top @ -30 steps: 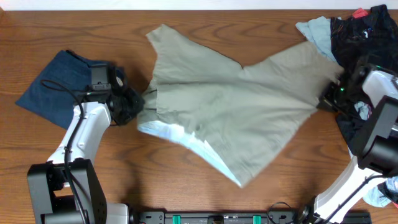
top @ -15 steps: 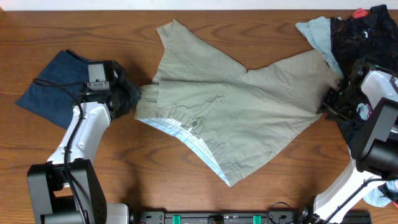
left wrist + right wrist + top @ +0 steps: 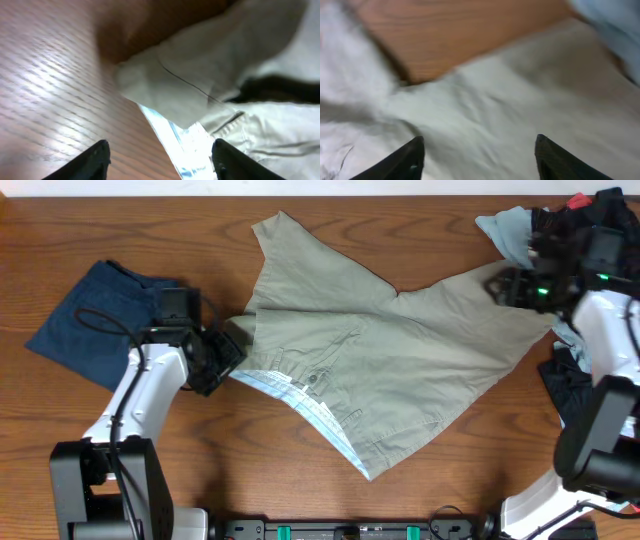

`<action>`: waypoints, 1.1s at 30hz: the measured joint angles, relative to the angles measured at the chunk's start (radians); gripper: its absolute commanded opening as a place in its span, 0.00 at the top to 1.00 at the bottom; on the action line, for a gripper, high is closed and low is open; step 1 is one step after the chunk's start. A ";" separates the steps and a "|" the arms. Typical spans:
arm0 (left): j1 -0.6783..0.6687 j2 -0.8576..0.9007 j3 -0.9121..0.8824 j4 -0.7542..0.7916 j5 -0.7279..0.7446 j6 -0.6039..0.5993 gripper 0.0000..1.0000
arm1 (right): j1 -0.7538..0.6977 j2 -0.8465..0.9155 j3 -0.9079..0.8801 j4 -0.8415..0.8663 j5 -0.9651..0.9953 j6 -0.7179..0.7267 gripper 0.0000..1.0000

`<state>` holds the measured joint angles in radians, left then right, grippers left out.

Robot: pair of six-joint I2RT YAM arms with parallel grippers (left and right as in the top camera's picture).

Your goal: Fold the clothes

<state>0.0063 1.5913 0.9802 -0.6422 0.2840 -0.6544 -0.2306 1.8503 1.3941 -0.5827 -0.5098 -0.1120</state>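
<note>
The khaki-beige clothes (image 3: 390, 345), a pair of shorts, lie spread across the middle of the table, with the pale blue waistband lining (image 3: 300, 400) showing along the near left edge. My left gripper (image 3: 226, 352) stands open just off the shorts' left corner. In the left wrist view that corner (image 3: 165, 90) and the lining (image 3: 187, 147) lie ahead of the left gripper (image 3: 162, 161), and nothing is between the fingers. My right gripper (image 3: 500, 285) hovers open over the right leg. The right wrist view shows khaki cloth (image 3: 485, 115) under the right gripper (image 3: 480, 160), with bare wood and a light blue cloth beyond it.
A folded navy garment (image 3: 95, 320) lies at the left, behind my left arm. A heap of dark clothes (image 3: 580, 225) and a light blue cloth (image 3: 508, 230) sit at the far right corner. Bare wood (image 3: 200, 470) shows along the near edge.
Both grippers have opened and let go of the shorts, which now lie flat. The right arm has swung up and left over the right leg. The left arm shifted slightly right.
</note>
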 measured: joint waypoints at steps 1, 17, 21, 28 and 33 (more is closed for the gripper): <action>-0.010 0.000 -0.002 0.001 0.000 0.000 0.30 | 0.026 0.000 0.000 0.012 -0.008 -0.015 0.24; -0.063 0.129 -0.064 0.202 -0.003 -0.031 0.47 | 0.391 0.027 0.000 0.375 0.105 -0.133 0.11; -0.063 0.152 -0.064 0.233 -0.001 -0.040 0.89 | 0.426 0.091 0.000 0.426 0.114 -0.137 0.16; -0.060 0.162 -0.064 0.232 0.001 -0.002 0.94 | 0.437 0.239 0.000 0.497 0.121 -0.101 0.16; -0.024 0.162 -0.063 0.206 0.025 0.053 0.94 | 0.438 0.293 0.000 0.506 0.106 -0.054 0.28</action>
<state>-0.0181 1.7531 0.9169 -0.4358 0.3092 -0.6010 0.2070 2.1437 1.3937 -0.0765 -0.4034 -0.1658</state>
